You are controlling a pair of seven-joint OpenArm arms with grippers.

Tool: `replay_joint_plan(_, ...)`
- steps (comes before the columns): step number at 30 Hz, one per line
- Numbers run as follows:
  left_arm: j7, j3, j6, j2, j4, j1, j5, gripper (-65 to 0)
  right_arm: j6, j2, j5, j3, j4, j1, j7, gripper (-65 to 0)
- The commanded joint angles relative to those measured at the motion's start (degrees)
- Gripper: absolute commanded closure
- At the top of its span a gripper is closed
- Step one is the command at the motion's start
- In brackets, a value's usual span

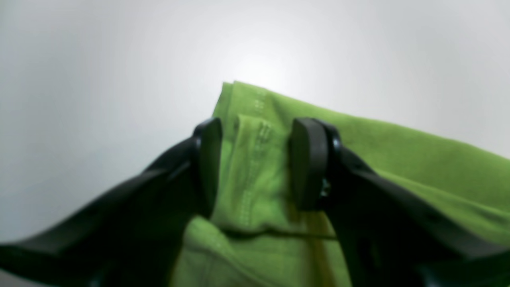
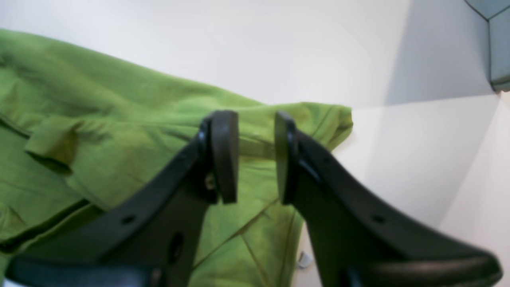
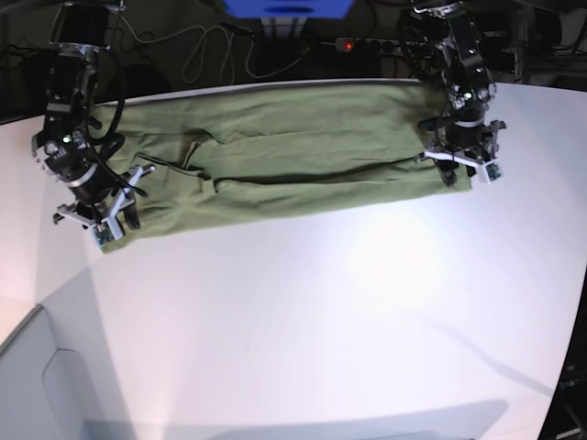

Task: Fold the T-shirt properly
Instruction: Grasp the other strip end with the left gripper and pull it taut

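Observation:
The olive-green T-shirt (image 3: 293,156) lies stretched out as a long band across the far half of the white table (image 3: 321,302), with wrinkles near its left end. In the base view, my left gripper (image 3: 463,170) is at the band's right end. My right gripper (image 3: 110,225) is at its left end. In the left wrist view, the left gripper (image 1: 259,131) stands open, its fingers on either side of a stitched, hemmed corner of the T-shirt (image 1: 398,159). My right gripper (image 2: 255,131) is open by a narrower gap, over a folded edge of the T-shirt (image 2: 119,111).
Behind the table's far edge are a power strip with a red light (image 3: 347,43), loose cables (image 3: 211,46) and a blue box (image 3: 289,7). The table's edge runs diagonally at the lower right (image 3: 18,330). A grey object (image 2: 498,40) shows at the right wrist view's upper right.

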Motion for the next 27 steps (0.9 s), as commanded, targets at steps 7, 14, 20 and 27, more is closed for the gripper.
replay_joint_plan(7, -0.8, 0.0, -0.4, -0.4, 3.5, 0.4, -0.6, -27.3, 0.5, 0.5, 0.7, 0.2, 0.7, 0.9, 1.4, -14.5)
replay_joint_plan(14, -0.8, 0.0, -0.4, 0.0, 4.3, 0.4, -0.1, -27.3, 0.5, 0.5, 0.7, 0.2, 0.7, 0.8, 1.4, -14.5)
replay_joint_plan(20, -0.8, 0.0, -0.4, 0.0, 4.2, 0.4, -0.1, -27.3, 0.5, 0.5, 0.7, 0.2, 0.7, 0.7, 1.4, -14.5)
replay_joint_plan(27, -0.8, 0.0, -0.5, 0.0, 4.2, 0.4, -0.1, -27.2, 0.5, 0.5, 0.7, 0.2, 0.7, 0.6, 1.4, -14.5)
